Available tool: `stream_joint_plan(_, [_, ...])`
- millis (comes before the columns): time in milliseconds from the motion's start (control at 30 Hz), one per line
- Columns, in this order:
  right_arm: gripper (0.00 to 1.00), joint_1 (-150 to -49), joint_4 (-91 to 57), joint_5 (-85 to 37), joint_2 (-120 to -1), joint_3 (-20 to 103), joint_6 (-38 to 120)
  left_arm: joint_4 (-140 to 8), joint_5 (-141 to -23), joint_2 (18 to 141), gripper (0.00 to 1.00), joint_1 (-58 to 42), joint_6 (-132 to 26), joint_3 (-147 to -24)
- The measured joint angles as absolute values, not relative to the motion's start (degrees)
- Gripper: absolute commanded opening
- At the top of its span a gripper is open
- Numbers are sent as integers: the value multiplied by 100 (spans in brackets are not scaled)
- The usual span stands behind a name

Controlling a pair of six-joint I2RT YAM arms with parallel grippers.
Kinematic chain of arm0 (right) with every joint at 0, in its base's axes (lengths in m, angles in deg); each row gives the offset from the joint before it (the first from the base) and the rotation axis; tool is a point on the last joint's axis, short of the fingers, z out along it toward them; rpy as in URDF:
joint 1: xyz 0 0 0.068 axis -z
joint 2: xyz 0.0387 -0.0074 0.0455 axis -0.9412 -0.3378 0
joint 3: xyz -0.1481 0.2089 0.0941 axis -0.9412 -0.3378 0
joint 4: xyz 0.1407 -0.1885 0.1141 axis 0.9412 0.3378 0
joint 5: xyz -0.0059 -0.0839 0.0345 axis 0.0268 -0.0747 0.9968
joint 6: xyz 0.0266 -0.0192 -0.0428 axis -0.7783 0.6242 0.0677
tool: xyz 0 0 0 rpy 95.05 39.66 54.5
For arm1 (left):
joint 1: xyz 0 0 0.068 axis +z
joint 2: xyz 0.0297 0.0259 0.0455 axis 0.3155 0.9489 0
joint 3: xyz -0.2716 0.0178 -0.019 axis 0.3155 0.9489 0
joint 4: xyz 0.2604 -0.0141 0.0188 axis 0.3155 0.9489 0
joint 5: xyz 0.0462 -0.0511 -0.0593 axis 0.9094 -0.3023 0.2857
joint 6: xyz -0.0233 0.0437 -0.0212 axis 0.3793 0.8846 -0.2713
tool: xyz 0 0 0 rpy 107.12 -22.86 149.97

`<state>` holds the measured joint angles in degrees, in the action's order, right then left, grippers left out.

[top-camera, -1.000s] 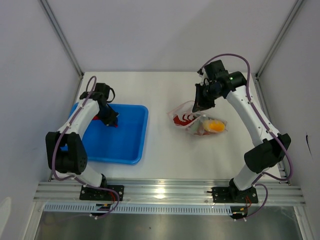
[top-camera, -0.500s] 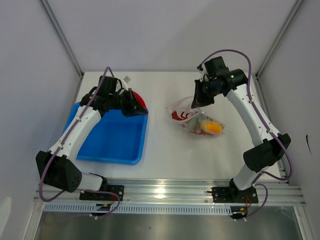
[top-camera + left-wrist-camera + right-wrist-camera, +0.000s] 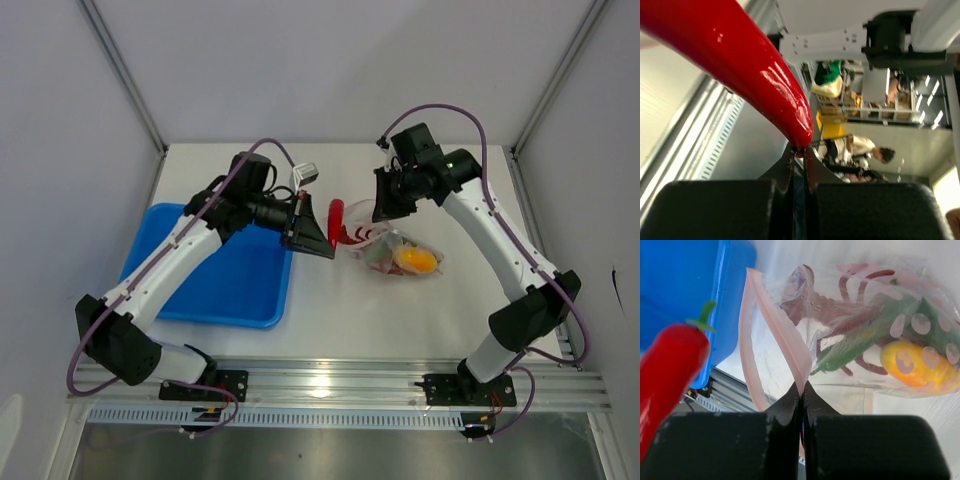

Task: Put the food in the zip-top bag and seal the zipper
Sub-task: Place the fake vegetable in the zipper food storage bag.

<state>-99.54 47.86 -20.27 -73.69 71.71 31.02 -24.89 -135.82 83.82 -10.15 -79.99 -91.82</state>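
We are clenching the left gripper point(image 3: 799, 194) on the pointed tip of a glossy red pepper point(image 3: 740, 65), and the fingers are pressing tight against it with almost no gap showing. The top view is showing this arm reaching to the right past the blue tray point(image 3: 220, 290), carrying the pepper in the air between the tray and the bag point(image 3: 920, 275). The pepper is hanging just beside the bag's mouth and is not inside it.

We are pinching the pale pink zipper point(image 3: 785, 340) with the right gripper point(image 3: 801, 405), its fingers squeezed together on one lip of the strip. The other lip is bowing away to the left, so the mouth is standing open. The bag is lying on the white table point(image 3: 330, 320), near the tray's right edge. Inside it, a red lobster-like thing, a long green pepper point(image 3: 865, 340) and a yellow-orange fruit point(image 3: 917, 367) are resting together. The fruit is sitting at the end away from the mouth.
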Motion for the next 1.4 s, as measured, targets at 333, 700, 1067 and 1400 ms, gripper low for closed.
stream_joint_plan(333, [0,-10212,4113,-2132,-6324,5997,3340,-2957,-14345,8190,1,-1771,-8823,-8575])
stream_joint_plan(700, [0,-10465,3958,-1846,-5461,5768,3351,-3636,-14482,8297,2,-2072,-9389,-8577])
stream_joint_plan(1067, [0,-10504,4089,-1701,-5002,5750,3228,-2834,-13851,8961,99,-2265,-9048,-9307])
stream_joint_plan(1400, [0,-10504,4216,-1732,-4623,5580,3182,-1942,-12192,8205,100,-2057,-8466,-9862])
